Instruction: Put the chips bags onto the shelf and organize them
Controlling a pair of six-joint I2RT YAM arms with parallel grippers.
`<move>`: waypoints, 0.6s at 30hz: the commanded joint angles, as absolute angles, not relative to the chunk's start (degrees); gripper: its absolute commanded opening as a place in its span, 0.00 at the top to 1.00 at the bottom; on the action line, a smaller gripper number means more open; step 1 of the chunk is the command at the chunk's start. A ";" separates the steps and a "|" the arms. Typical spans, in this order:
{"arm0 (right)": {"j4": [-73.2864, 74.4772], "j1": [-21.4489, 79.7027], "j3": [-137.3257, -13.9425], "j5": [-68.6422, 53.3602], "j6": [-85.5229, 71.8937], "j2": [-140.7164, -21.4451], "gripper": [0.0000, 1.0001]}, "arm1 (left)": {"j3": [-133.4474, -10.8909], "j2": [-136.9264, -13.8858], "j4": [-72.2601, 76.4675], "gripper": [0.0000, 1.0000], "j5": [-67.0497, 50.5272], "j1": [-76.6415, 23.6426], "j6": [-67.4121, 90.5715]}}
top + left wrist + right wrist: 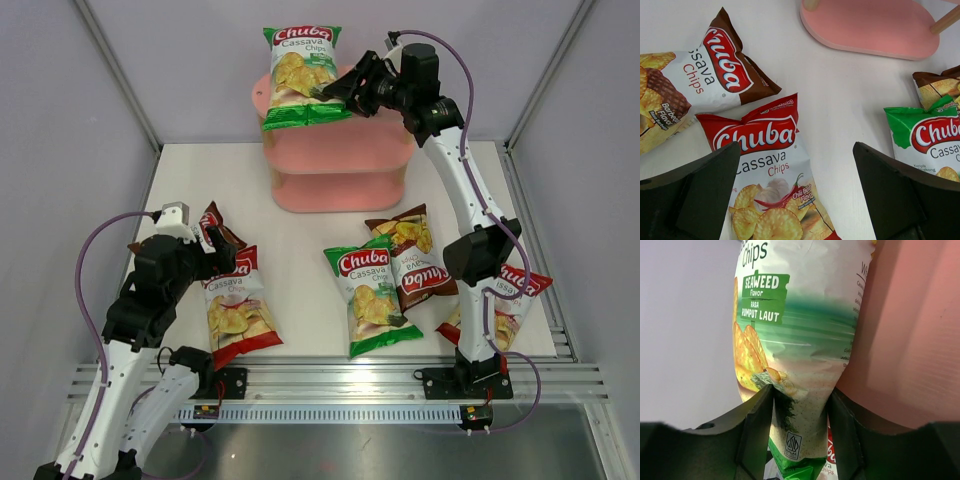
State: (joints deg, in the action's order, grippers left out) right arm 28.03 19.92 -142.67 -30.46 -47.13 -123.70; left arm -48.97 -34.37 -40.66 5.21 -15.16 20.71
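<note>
My right gripper (335, 92) is shut on the lower right corner of a green chips bag (300, 75), which it holds upright over the left part of the pink shelf's (340, 175) top board. The right wrist view shows its fingers (757, 425) pinching the bag's bottom (795, 340) beside the pink board (910, 340). My left gripper (215, 258) is open and empty, high over a red bag (767, 170) lying flat at the left. A brown bag (700, 90) lies just beyond it.
Another green bag (368, 295) and a brown bag (412, 255) lie flat at the table's middle front. A second red bag (510, 300) lies behind the right arm. Grey walls close in the sides, and a metal rail runs along the near edge.
</note>
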 commanded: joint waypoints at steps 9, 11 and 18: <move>26.46 19.69 -141.68 -30.93 -47.28 -121.55 0.50 | -48.34 -35.07 -38.85 0.01 4.75 -14.94 19.51; 26.19 19.69 -142.03 -31.03 -47.81 -121.81 0.51 | -48.34 -34.98 -38.85 0.01 4.66 -14.94 19.60; 24.88 20.74 -143.26 -31.64 -49.13 -123.66 0.51 | -48.34 -35.07 -38.85 0.01 4.75 -14.94 19.60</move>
